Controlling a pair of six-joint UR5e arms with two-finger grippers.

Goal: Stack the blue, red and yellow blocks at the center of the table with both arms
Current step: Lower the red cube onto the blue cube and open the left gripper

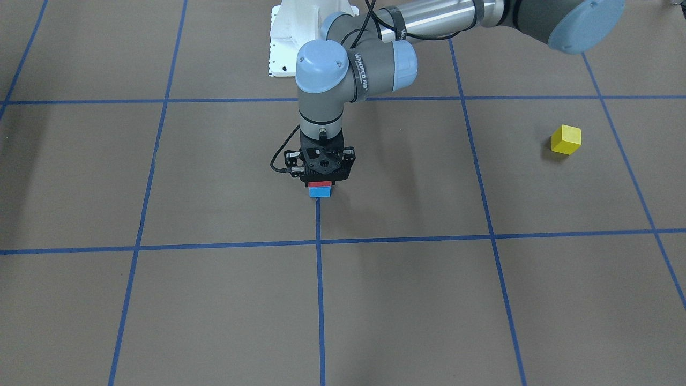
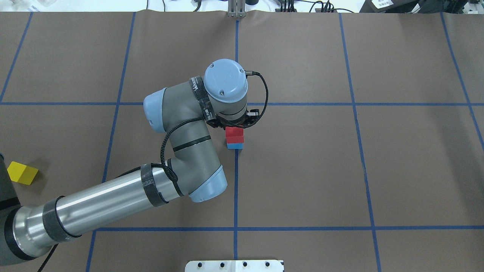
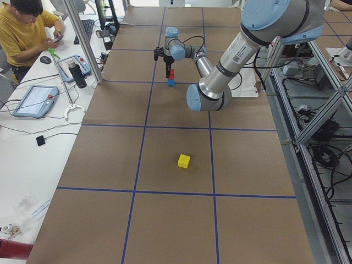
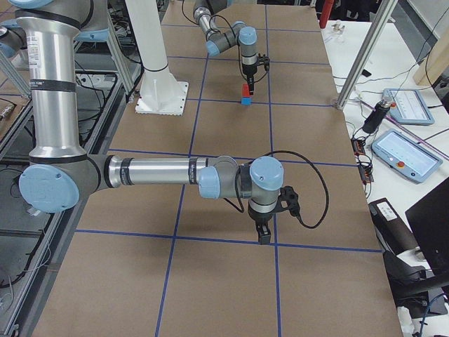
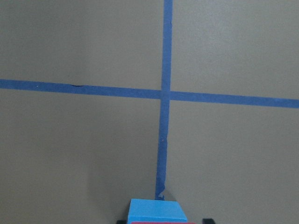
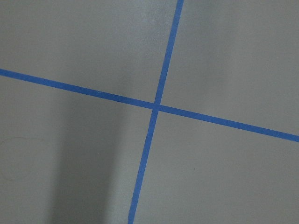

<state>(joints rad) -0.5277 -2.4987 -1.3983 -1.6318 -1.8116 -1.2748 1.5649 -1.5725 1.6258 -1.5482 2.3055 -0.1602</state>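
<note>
A red block (image 2: 234, 133) sits on a blue block (image 2: 235, 145) at the table's centre, on a blue tape line. My left gripper (image 2: 234, 127) points straight down over the stack, one finger on each side of the red block. In the left wrist view the fingertips (image 5: 208, 220) stand on either side of the red block (image 5: 157, 223); the gripper is closed on it. A yellow block (image 2: 22, 173) lies alone far on my left side; it also shows in the front view (image 1: 566, 139). My right gripper (image 4: 263, 237) shows only in the exterior right view, low over bare table; I cannot tell whether it is open or closed.
Brown paper with a blue tape grid (image 2: 236, 189) covers the table. The robot's white base plate (image 1: 284, 48) is at the table edge. A person, tablets and cables are on a side bench (image 3: 33, 99) beyond the far edge.
</note>
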